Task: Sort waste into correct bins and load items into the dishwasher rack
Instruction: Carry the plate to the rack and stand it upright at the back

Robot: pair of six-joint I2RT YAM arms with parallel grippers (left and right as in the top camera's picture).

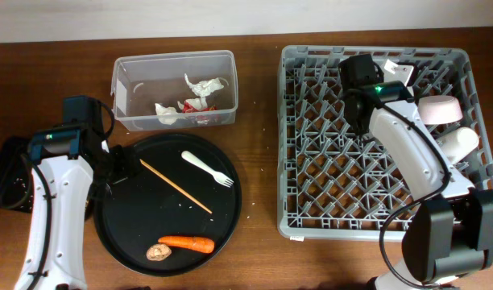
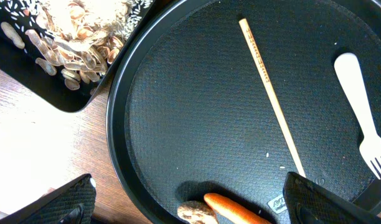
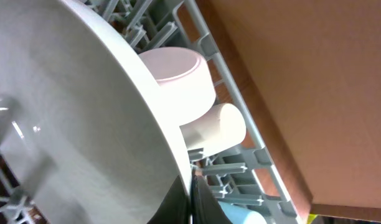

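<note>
My left gripper (image 1: 118, 165) is open and empty over the left edge of the large round black tray (image 1: 130, 234). In the left wrist view its fingers (image 2: 200, 202) straddle the orange carrot (image 2: 237, 210) and the brown nut-like lump (image 2: 197, 213). A wooden chopstick (image 2: 271, 102) and the white plastic fork (image 2: 362, 106) lie on that tray. My right gripper (image 3: 190, 199) is shut on the rim of the white plate (image 3: 72, 106), held on edge inside the grey dishwasher rack (image 1: 311, 217). The pale bowl (image 3: 178, 81), white cup (image 3: 218, 124) and light blue cup (image 3: 240, 214) sit in the rack.
The clear tub (image 1: 134, 89) at the back holds crumpled white scraps (image 1: 202, 84) and a red wrapper. The flat black tray (image 2: 60, 37) with beige crumbs lies left of the round tray, partly under my left arm.
</note>
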